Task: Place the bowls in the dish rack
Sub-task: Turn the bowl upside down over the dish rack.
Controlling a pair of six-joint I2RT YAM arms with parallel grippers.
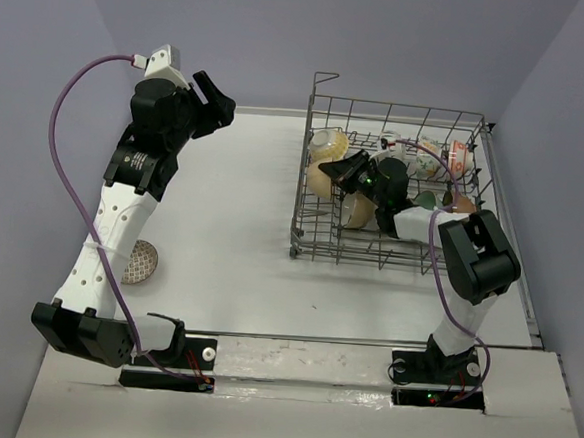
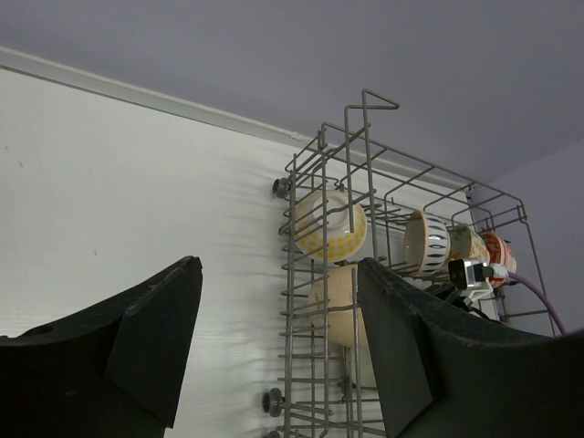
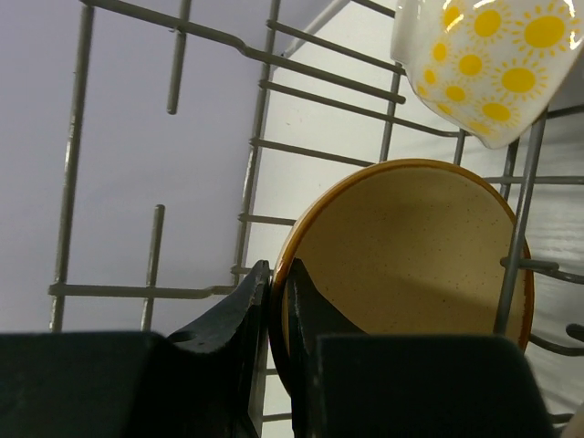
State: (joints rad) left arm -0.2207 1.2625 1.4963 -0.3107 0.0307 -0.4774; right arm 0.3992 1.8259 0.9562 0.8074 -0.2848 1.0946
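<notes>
Pinching tan bowl [image 3: 411,246] rim: right gripper [image 3: 278,274] inside dish rack [image 1: 302,170] | left gripper [image 2: 278,265] agape over table [image 1: 243,196]

The white worktop [image 1: 231,235] runs back to the far wall, and two things sit straight on it. The grey wire dish rack [image 1: 390,186] stands level on its feet over at the far right, close by the right-hand wall. A small round patterned bowl [image 1: 141,263] lies open side up near the left edge, partly hidden behind the left arm and well apart from the rack.
</notes>
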